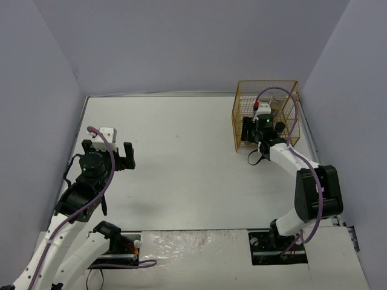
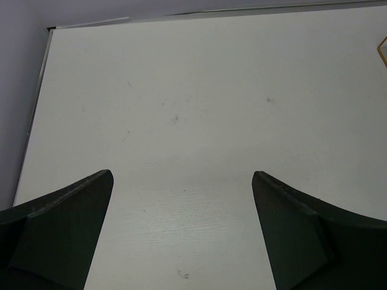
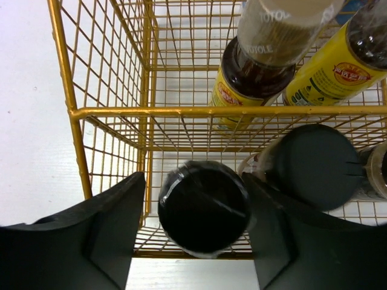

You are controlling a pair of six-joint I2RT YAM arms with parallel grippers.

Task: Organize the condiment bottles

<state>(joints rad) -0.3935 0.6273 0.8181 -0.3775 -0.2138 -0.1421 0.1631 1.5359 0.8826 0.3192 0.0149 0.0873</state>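
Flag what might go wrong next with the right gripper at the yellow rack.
1. The right gripper straddles a black-lidded jar in the yellow wire rack. One finger sits squeezed against a neighbouring black-lidded jar, so pulling up could drag or tip either one.
2. The other finger is close to the rack's side wires. Opening wider may snag them and shift the rack.

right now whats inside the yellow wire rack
In the rack: a black-lidded jar nearest, a second jar beside it, two yellow-labelled bottles behind the divider. Lids hide the jars' contents; the rack's right end is out of frame.
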